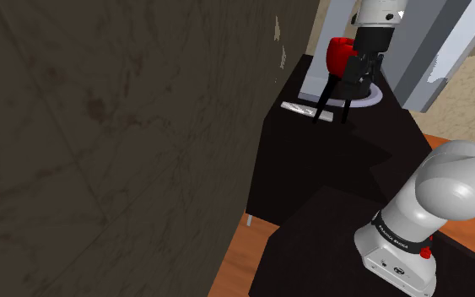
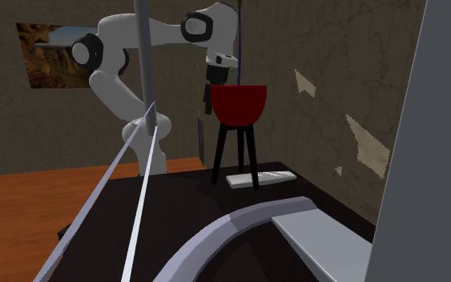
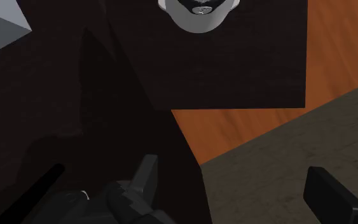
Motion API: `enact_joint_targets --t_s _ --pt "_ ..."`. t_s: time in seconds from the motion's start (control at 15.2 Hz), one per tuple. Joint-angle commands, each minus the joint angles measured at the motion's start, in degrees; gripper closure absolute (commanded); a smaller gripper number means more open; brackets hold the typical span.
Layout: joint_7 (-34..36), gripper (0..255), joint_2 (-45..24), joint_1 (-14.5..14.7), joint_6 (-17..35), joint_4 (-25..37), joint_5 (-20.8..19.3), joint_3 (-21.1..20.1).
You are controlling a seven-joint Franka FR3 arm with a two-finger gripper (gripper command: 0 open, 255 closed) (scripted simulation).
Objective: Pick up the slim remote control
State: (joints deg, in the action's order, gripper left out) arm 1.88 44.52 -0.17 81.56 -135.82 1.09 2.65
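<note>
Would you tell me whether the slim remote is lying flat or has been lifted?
Flat: the remote lies on the dark table, and the open gripper holds nothing.

Slim grey remote (image 1: 309,111) on dark table (image 1: 328,173), black hand (image 1: 362,81) beside red bowl (image 1: 338,55)

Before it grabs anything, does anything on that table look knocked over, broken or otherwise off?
Nothing is toppled or spilled. The slim remote lies flat on the dark table, by the legs of an upright red bowl-shaped stand. Only the wall looks worn, with pale patches like chipped plaster.
</note>
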Motion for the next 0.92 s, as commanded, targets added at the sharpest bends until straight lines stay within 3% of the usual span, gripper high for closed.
enact_joint_targets --t_s 0.0,0.46,0.86 --pt "0.00 0 0.00 0.00 0.00 0.00 0.00 0.00" --pt "-13.46 0 -6.91 0.53 12.53 -2.53 -6.24 6.89" --pt "-24.58 0 -16.21 1.31 23.56 -1.21 -8.94 12.35"
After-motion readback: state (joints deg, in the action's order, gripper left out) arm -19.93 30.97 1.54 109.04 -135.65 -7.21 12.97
